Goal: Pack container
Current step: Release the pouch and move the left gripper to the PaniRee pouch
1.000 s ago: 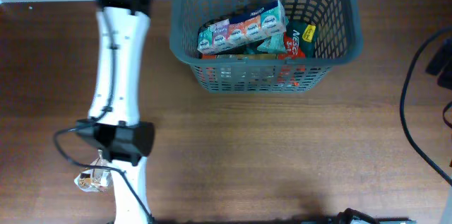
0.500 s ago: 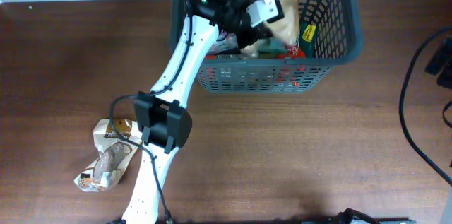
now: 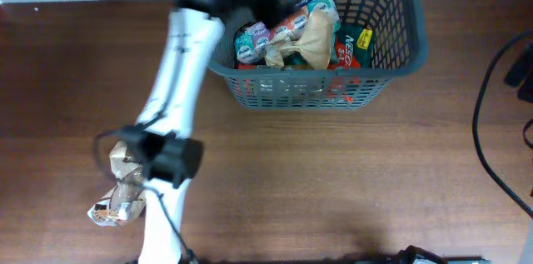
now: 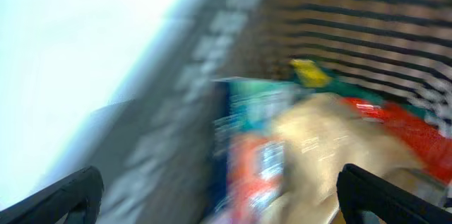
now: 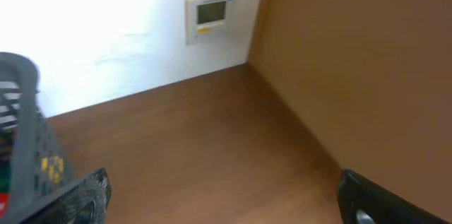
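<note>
The container (image 3: 416, 43), a dark grey lattice basket, stands at the back of the table. A tan packet (image 3: 312, 41) lies in it on top of a colourful multi-pack (image 3: 275, 35), a red packet (image 3: 346, 54) and a green one with a yellow label (image 3: 363, 39). My left arm (image 3: 179, 72) reaches to the basket's back left corner. In the blurred left wrist view, my left gripper (image 4: 219, 190) is open above the tan packet (image 4: 332, 139) and holds nothing. My right gripper (image 5: 226, 197) stands open over bare wood.
A crumpled packet lies on the table at the front left, partly under my left arm. Black cables (image 3: 487, 131) run along the right edge. The right wrist view shows the basket's rim (image 5: 28, 111) at its left, a wall and a brown panel.
My left gripper carried the tan packet into the basket, opened and let it go. It has since drawn back toward the basket's back left corner. The right gripper has not moved.
</note>
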Robot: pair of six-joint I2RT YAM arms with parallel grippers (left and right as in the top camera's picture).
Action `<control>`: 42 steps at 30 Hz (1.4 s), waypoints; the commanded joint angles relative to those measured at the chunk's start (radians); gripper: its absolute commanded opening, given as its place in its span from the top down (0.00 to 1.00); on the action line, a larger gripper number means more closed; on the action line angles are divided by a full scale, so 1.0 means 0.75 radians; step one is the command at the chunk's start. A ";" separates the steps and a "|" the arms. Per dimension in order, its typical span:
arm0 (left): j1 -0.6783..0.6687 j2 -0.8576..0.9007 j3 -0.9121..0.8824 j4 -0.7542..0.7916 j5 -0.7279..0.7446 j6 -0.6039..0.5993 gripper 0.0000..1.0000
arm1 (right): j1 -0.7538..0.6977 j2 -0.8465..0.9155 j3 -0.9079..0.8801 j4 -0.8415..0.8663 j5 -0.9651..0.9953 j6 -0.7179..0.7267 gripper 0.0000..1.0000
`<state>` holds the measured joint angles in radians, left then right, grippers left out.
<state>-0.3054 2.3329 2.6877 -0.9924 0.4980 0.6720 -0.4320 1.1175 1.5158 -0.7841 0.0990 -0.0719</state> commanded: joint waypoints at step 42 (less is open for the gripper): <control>0.751 -1.656 -1.808 -0.613 -0.705 -0.374 0.01 | 0.009 0.130 -0.004 0.065 -0.054 0.038 0.01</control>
<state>0.2546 1.1976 1.5009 -1.4918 0.0277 0.3405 -0.4320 1.2228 1.5124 -0.7467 0.0986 -0.0612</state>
